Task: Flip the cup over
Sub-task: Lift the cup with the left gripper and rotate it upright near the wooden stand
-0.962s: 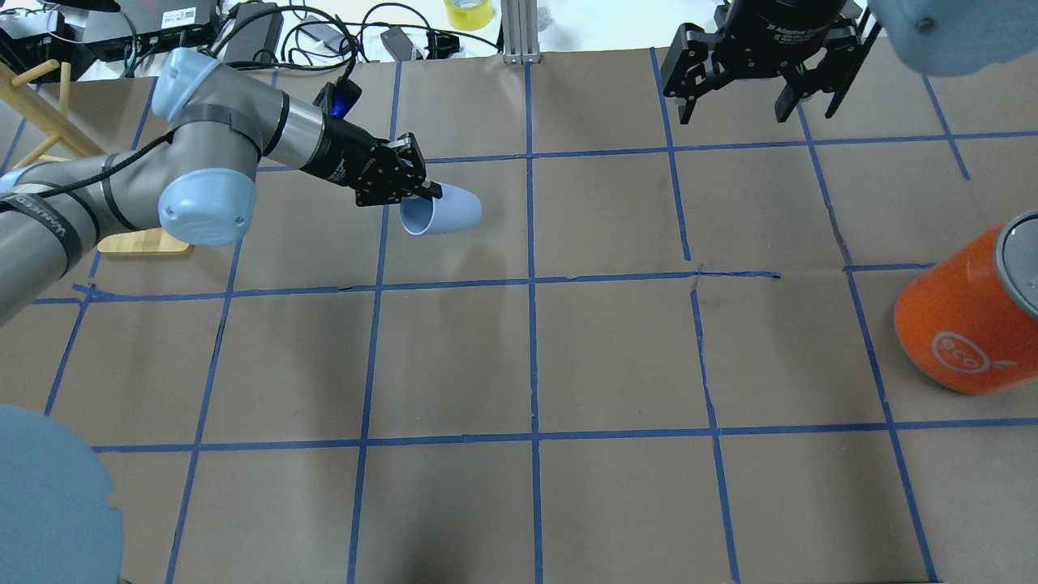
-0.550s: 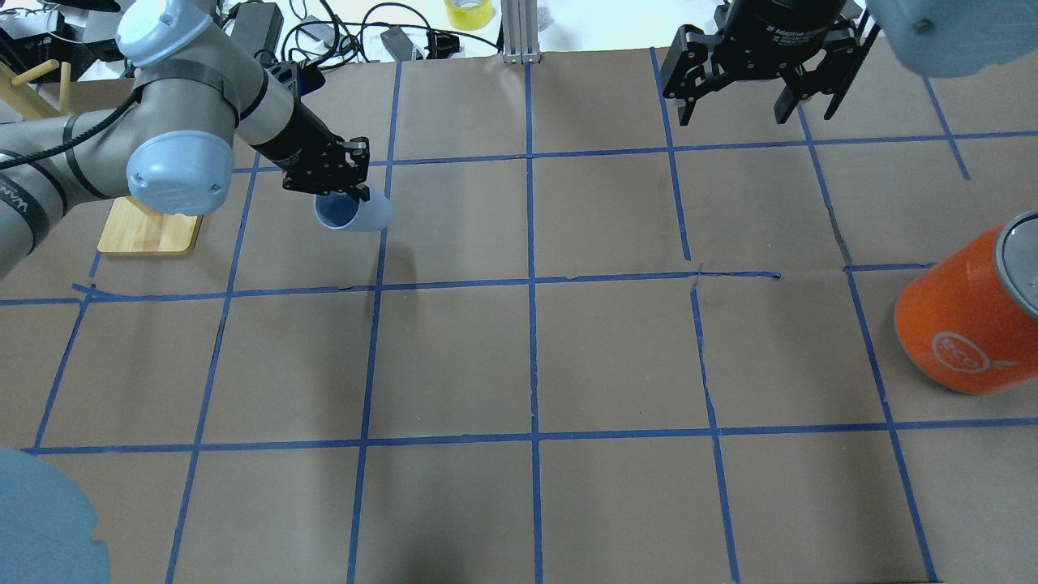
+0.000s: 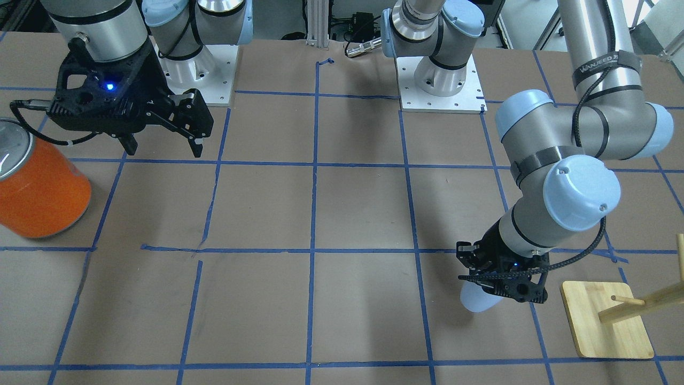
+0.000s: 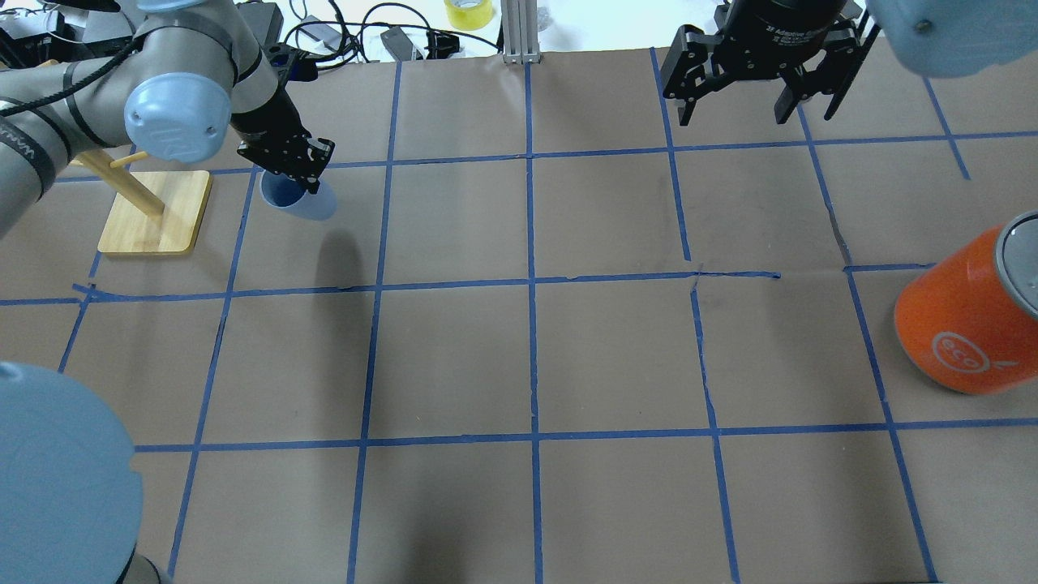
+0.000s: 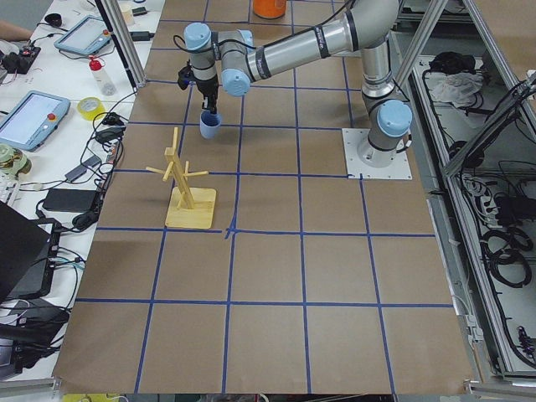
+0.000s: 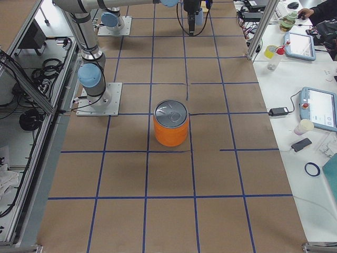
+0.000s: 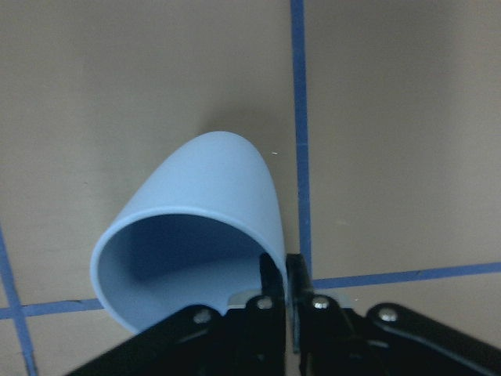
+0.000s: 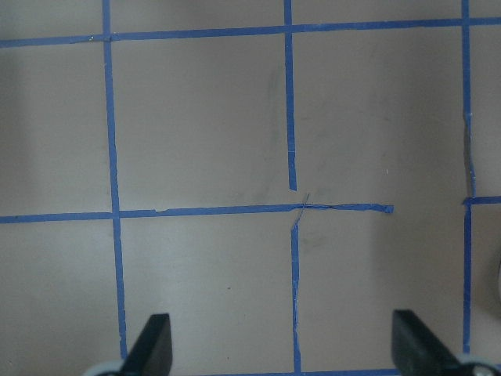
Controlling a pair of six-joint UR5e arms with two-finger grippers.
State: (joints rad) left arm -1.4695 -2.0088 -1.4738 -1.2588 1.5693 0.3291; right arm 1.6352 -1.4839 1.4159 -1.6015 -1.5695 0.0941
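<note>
The pale blue cup hangs tilted above the table at the far left, its open mouth turned up towards the overhead camera. My left gripper is shut on the cup's rim. In the left wrist view the fingers pinch the rim of the cup with one finger inside and one outside. The cup also shows in the front view, under the left gripper. My right gripper is open and empty, high over the far right of the table. Its fingertips show wide apart in the right wrist view.
A wooden mug tree on a square base stands just left of the cup. A large orange can with a silver top stands on the right part of the table. Blue tape lines grid the brown table. Cables and gear lie beyond the far edge.
My left gripper has carried the cup leftwards across the far side of the table, towards the mug tree, turning its mouth more upward. The right gripper has stayed put.
</note>
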